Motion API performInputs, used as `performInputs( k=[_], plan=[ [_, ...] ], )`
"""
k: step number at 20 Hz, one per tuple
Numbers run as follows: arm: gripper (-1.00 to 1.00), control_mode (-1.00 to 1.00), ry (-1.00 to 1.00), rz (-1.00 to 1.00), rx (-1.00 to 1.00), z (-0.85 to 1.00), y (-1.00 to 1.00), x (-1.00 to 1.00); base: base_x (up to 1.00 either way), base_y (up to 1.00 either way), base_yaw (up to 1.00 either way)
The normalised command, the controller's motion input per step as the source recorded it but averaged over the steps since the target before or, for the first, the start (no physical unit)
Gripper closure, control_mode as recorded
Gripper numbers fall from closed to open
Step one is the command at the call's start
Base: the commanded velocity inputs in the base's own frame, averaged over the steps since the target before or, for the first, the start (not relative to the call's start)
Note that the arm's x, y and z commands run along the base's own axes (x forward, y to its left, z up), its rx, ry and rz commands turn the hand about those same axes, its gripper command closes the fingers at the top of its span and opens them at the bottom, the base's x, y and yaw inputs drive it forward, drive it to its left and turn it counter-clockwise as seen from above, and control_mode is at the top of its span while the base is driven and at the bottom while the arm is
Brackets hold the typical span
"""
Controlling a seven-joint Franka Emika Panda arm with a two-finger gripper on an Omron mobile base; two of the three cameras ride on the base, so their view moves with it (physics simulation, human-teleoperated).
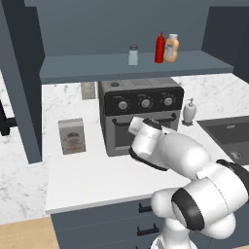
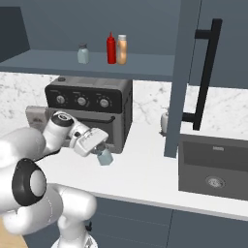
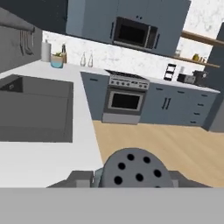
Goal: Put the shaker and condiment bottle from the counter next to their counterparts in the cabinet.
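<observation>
My gripper [image 2: 100, 149] is shut on the shaker [image 2: 104, 157], a small teal one held just above the counter [image 2: 145, 169] in front of the toaster oven. In the hand view its grey holed cap [image 3: 133, 170] sits between my fingertips [image 3: 80, 179]. The red condiment bottle [image 1: 160, 47] stands on the cabinet shelf [image 1: 87, 67], touching or nearly touching the orange white-capped bottle [image 1: 171, 48]. The paler counterpart shaker [image 1: 133, 55] stands alone to their left. All three also show on the shelf in the right base view: pale shaker [image 2: 83, 54], red bottle [image 2: 111, 48], orange bottle [image 2: 121, 49].
A dark toaster oven [image 1: 141, 114] stands at the back of the counter under the shelf. A box [image 1: 72, 136] stands to its left, a soap dispenser [image 1: 188, 111] to its right. The sink [image 2: 213, 167] lies at the right, behind an open cabinet door [image 2: 177, 77] with a black handle.
</observation>
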Motion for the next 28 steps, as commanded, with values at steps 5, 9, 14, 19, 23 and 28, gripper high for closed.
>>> performInputs(
  k=[5,9,14,19,23,28],
  plan=[
    [1.0,-1.0,0.01,0.22,0.0,0.94,0.01,-0.2,0.0,0.0,0.0],
    [1.0,-1.0,-0.02,0.24,0.0,1.0,0.0,-0.42,0.0,0.0,0.0],
    [1.0,-1.0,-0.02,0.24,0.0,0.94,0.0,-0.54,0.0,0.0,0.0],
    [1.0,-1.0,0.0,0.2,0.03,0.91,0.0,-0.5,0.0,0.0,0.0],
    [1.0,-1.0,0.0,0.17,0.04,0.81,0.01,-0.55,0.0,0.0,0.0],
    [1.0,-1.0,0.0,0.15,0.01,0.69,0.16,-0.41,0.0,0.0,0.0]
  ],
)
